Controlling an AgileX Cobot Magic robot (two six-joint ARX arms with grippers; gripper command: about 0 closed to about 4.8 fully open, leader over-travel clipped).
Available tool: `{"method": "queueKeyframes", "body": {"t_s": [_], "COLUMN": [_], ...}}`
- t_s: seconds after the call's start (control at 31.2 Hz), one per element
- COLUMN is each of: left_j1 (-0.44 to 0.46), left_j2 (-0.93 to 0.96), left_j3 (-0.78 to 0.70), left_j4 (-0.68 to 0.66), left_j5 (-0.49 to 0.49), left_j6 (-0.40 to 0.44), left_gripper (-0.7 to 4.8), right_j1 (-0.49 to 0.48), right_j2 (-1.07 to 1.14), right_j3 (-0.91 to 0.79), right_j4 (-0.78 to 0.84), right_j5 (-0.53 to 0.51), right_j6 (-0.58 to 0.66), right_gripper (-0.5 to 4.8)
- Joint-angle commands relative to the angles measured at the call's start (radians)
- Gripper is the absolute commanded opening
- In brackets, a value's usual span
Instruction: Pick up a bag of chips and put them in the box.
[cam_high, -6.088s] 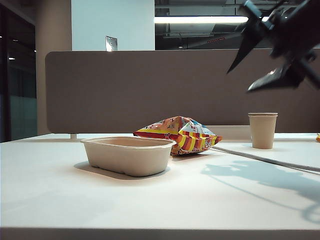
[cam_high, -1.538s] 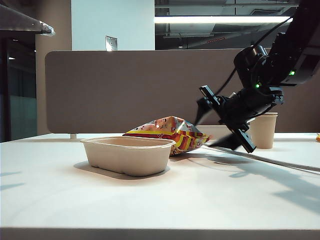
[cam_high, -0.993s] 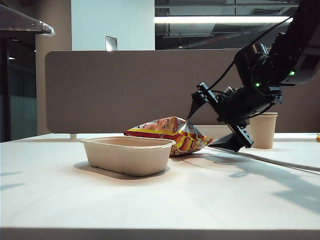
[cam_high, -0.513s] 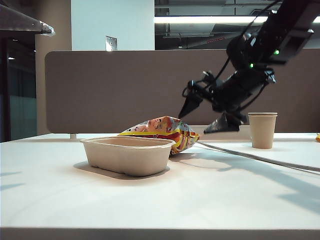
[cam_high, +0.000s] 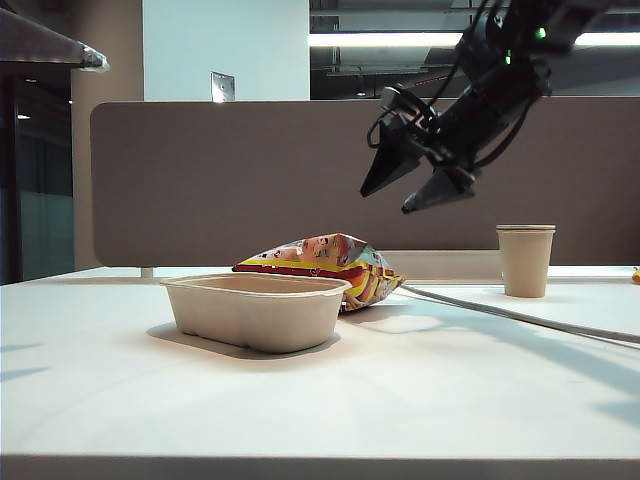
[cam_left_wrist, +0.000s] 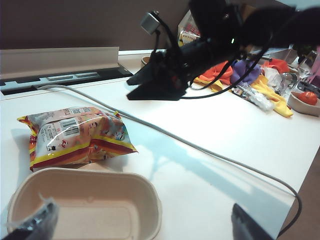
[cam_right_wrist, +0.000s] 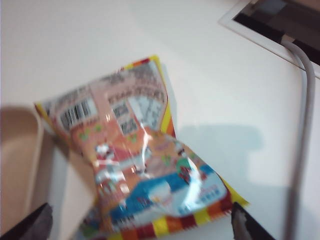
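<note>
Chips come first: one bag of chips (cam_high: 325, 265) lies on the white worktop (cam_high: 400, 400), just behind the one box (cam_high: 258, 309) and touching its rim. It is a crinkly, puffed foil bag with red, yellow and orange stripes on the edges, pale blue and white patches, and a barcode on one face. The box is a shallow beige tray with rounded corners, and nothing is in it.

From left to right there are one box, one bag, one grey cable (cam_high: 520, 316) and one paper cup (cam_high: 525, 260).

The left gripper (cam_left_wrist: 140, 227) hangs in the air to the left of the box, its jaws wide apart and holding nothing. The right gripper (cam_high: 415, 185) is in the air above the bag, well apart from it, its jaws also apart and holding nothing.
</note>
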Motion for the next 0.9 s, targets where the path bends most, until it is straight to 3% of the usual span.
{"method": "queueKeyframes", "body": {"t_s": [0.03,0.32,0.51,0.9], "left_j1": [0.0,0.0,0.0,0.0], "left_j2": [-0.001,-0.001,-0.001,-0.001], "left_j3": [0.005,0.005,0.005,0.004], "left_j4": [0.006,0.006,0.002,-0.039], "left_j5": [0.003,0.003,0.007,0.011], "left_j6": [0.016,0.015,0.014,0.015], "left_gripper": [4.79,4.79,4.79,4.79], "right_j1": [0.016,0.093,0.132,0.134], "right_j2": [-0.005,-0.003,0.025,0.093], "right_j3": [0.067,0.162,0.166,0.166], "right_j4": [-0.162,-0.221,-0.185,-0.098], "right_j5": [0.092,0.174,0.214,0.188], "right_j6": [-0.209,-0.338,-0.344,-0.31], "right_gripper": [4.79,4.79,4.79,4.79]}}
